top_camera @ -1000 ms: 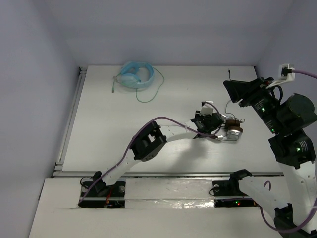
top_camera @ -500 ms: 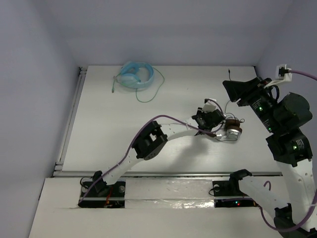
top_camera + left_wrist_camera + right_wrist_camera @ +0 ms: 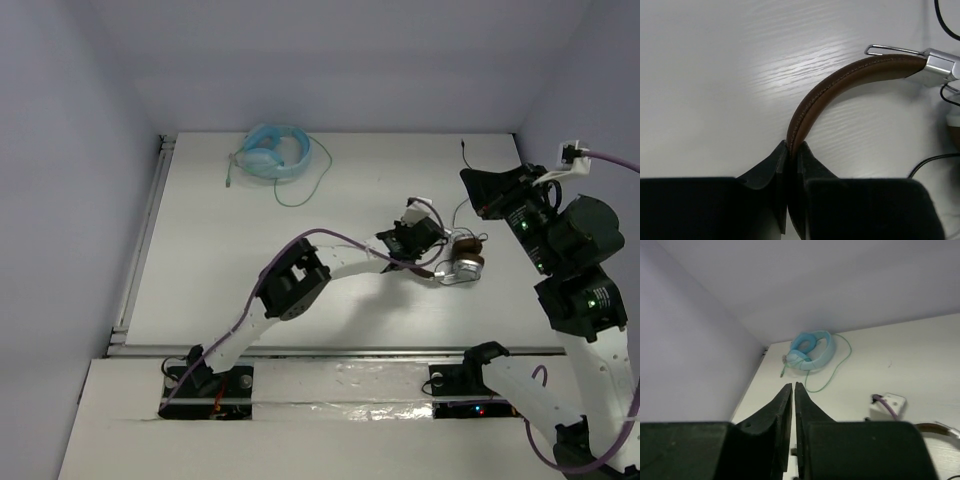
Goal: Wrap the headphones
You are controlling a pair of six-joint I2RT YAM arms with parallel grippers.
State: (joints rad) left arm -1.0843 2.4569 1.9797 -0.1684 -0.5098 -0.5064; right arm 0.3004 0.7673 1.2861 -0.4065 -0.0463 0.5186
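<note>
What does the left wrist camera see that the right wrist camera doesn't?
Only the left wrist view shows the left gripper pinching the brown headband up close. Only the right wrist view shows the light blue headphones, their green cable, the wall and the right gripper. Both show the white table and some of that headband, though the right wrist view sees just a sliver of it.

Top looks down; left wrist close above table [image 3: 715,75], right faces wall [image 3: 840,275].
</note>
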